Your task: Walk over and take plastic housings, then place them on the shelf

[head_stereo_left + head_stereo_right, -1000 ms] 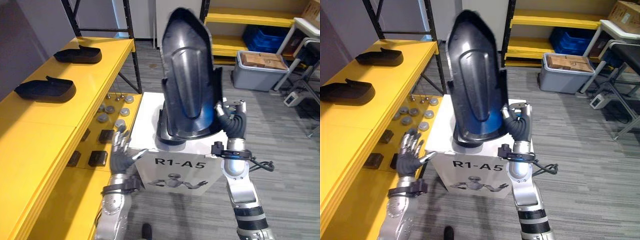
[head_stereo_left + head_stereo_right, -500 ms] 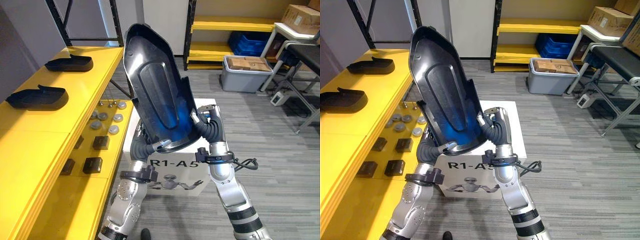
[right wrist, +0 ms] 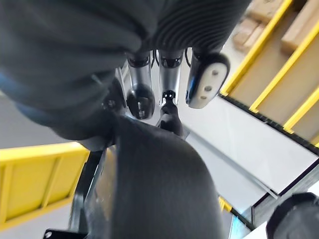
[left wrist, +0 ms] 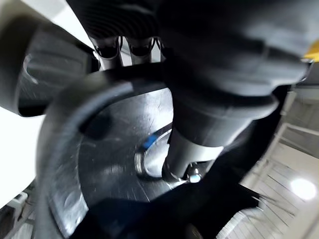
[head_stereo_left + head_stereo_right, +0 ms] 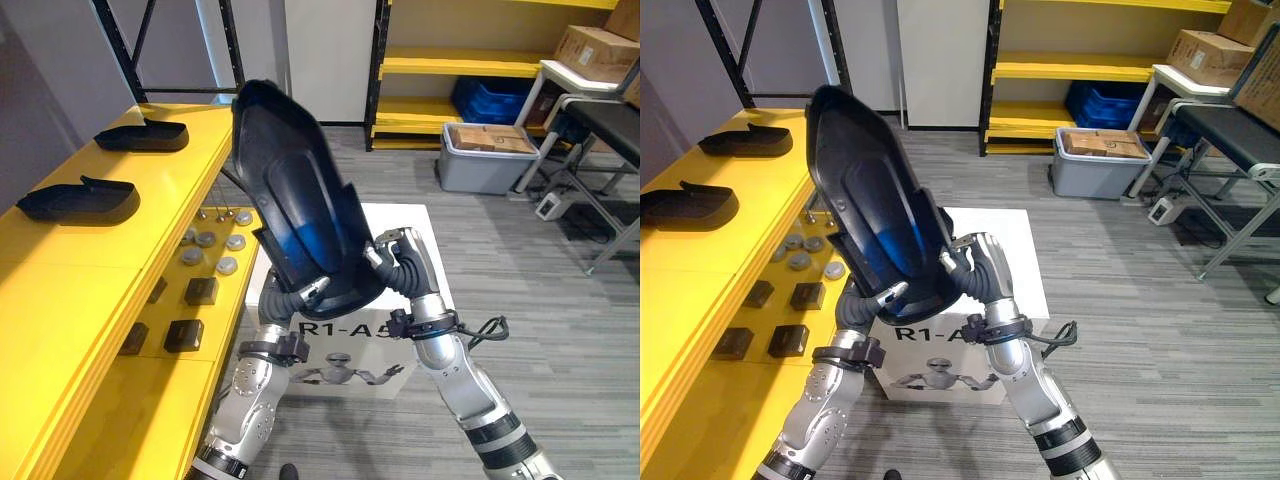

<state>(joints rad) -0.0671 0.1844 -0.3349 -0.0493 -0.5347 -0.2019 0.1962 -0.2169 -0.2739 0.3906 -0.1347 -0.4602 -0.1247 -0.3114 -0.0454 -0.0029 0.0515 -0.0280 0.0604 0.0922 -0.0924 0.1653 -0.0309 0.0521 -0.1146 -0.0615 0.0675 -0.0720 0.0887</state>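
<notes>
A large black plastic housing [image 5: 300, 210] stands tilted in the air in front of me, its pointed end up and leaning toward the yellow shelf [image 5: 60, 270] on my left. My left hand [image 5: 310, 290] grips its lower rim from below, with the fingers [image 4: 129, 47] over the edge and the thumb inside the shell. At the right side of that rim my right hand [image 5: 385, 243] is shut, its fingers [image 3: 142, 92] curled on the dark edge. Two more black housings [image 5: 75, 200] [image 5: 140, 135] lie on the shelf top.
A white labelled box [image 5: 400, 225] stands right below the held housing. Small black blocks [image 5: 200, 290] and grey discs [image 5: 215, 245] lie on the lower yellow shelf level. A black rack upright [image 5: 115, 50] rises at the back left. A grey bin [image 5: 490, 155] sits at the back right.
My left hand came up from beside the white box and closed on the housing's lower rim. The housing tipped from upright toward the shelf. The camera also shifted.
</notes>
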